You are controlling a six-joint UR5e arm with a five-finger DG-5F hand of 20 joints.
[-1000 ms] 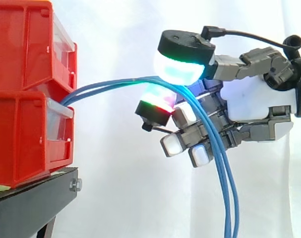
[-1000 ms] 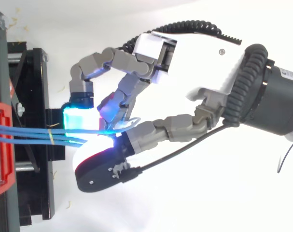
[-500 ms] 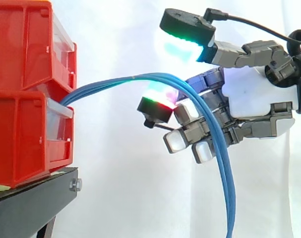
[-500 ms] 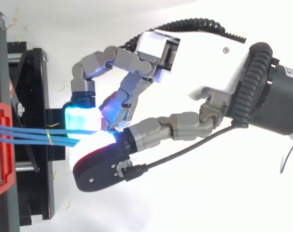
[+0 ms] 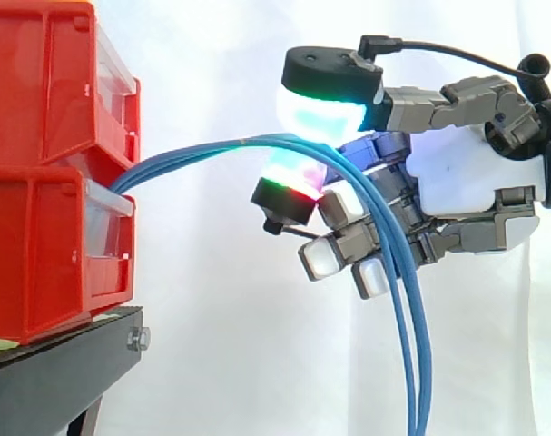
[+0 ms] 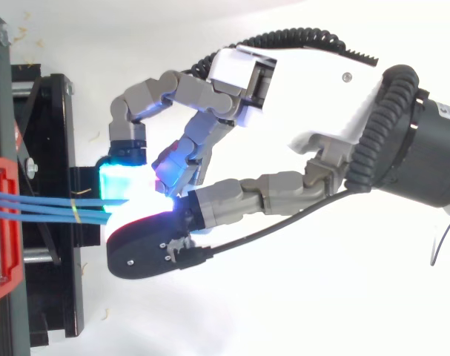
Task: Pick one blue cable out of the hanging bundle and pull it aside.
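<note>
White curtain (image 5: 230,345) cloth hangs behind everything, and at the left stand two glossy red plastic bins (image 5: 48,173), boxy and stacked, on a black metal stand (image 5: 57,372) with a bolt at its corner. From the right comes the hand (image 5: 466,182), grey links on a white shell, its fingers curled in. Out from between the bins run the blue cables (image 5: 202,153), thin, smooth and round, arching over and dropping straight down across the curled fingers. And the grip: the thumb's cyan-green pad (image 5: 325,113) sits on top of the arch, a red-green pad (image 5: 289,186) just beneath, the cables clamped between. From above, a small yellowish tie (image 6: 75,213) bands them near the stand.
</note>
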